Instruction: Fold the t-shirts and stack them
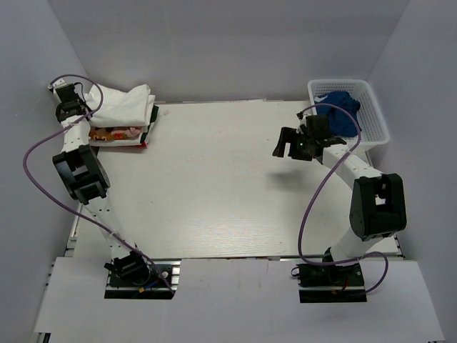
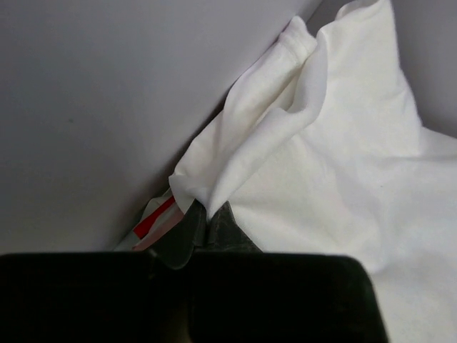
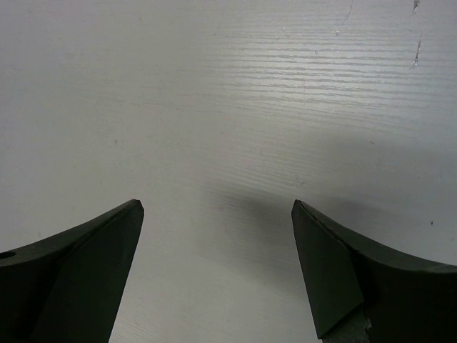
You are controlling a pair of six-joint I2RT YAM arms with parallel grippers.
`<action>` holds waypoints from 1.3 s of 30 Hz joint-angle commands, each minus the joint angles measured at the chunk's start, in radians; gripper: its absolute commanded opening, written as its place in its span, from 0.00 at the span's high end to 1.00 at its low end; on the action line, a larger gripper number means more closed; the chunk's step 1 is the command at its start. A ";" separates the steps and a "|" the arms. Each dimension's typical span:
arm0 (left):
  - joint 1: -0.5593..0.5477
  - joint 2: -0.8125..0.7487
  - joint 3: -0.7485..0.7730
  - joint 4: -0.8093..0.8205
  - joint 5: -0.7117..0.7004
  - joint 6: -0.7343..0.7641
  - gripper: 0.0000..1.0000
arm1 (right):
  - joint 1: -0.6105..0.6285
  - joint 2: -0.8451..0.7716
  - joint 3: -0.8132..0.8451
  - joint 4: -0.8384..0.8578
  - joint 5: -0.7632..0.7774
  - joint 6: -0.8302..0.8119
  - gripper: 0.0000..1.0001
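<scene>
- Left jaws: closing together on a thin pinch of the white t-shirt [image 2: 335, 164], which is lying bunched at the far left corner of the tabletop [image 1: 228, 193], close against the wall [image 2: 107, 107].
- Pinch: taking in only an edge fold. Under a pull the cloth may be slipping free, or one layer may be lifting alone and undoing the fold.
- Printed t-shirt [image 1: 118, 133]: lying under the white one. A sideways drag risks pulling it along and skewing the stack.
- Wall: crowding the left arm, so a lift risks scraping it.
- Right jaws: standing wide apart over bare tabletop, holding nothing, well apart from the shirts and giving no counter-hold.
- Basket [image 1: 375, 107] with blue cloth [image 1: 341, 107]: sitting near the right arm and risking a snag on a swing.
</scene>
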 commanded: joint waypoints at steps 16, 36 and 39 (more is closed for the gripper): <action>-0.012 -0.128 -0.016 -0.107 0.003 -0.034 0.00 | 0.006 -0.080 0.043 0.000 -0.058 -0.030 0.10; -0.539 -1.130 -1.181 0.235 0.414 -0.369 0.00 | -0.002 -0.460 -0.341 0.127 -0.022 0.166 0.10; -0.615 -1.192 -1.302 0.217 0.370 -0.369 0.00 | -0.001 -0.505 -0.427 0.185 -0.032 0.172 0.10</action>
